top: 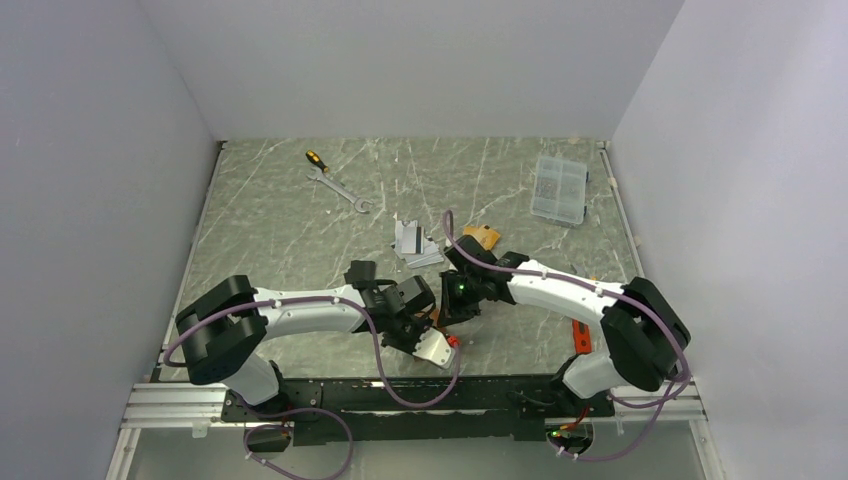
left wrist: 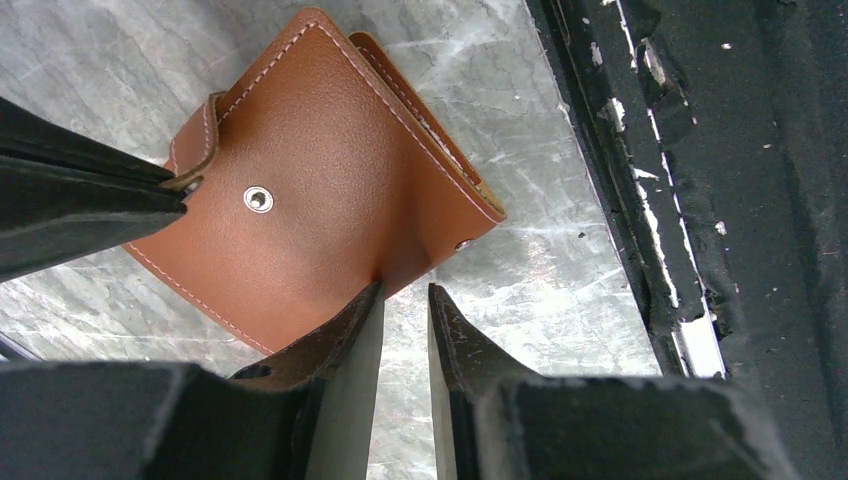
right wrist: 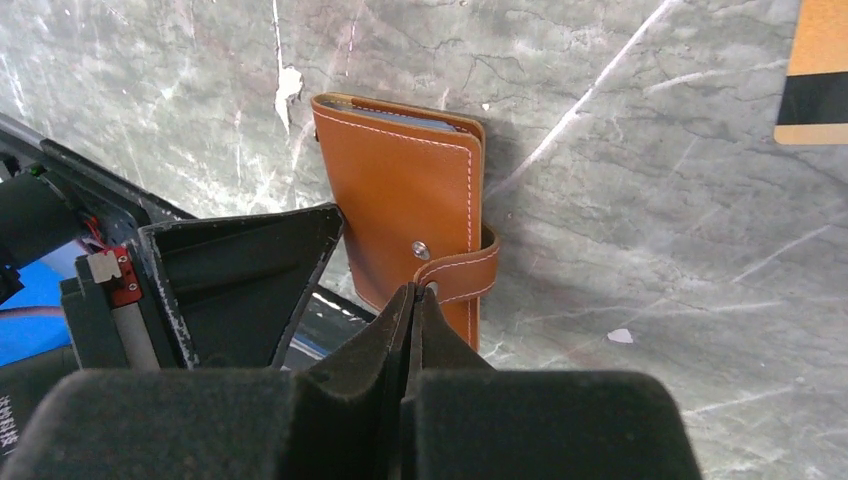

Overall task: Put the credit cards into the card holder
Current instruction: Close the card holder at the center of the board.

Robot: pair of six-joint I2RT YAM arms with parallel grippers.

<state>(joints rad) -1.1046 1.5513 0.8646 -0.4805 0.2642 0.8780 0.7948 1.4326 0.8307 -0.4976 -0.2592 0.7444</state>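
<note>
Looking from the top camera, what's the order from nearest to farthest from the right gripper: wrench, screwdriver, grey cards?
1. Grey cards, mid-table, just beyond the right gripper.
2. Wrench, farther back on the left.
3. Screwdriver, beyond the wrench, farthest back-left.

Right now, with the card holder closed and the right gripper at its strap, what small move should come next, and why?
Probably the right gripper, shut on the strap tab, should peel it away from the card holder while the left gripper braces its edge. The holder is closed, and a gold card lies outside it.
</note>
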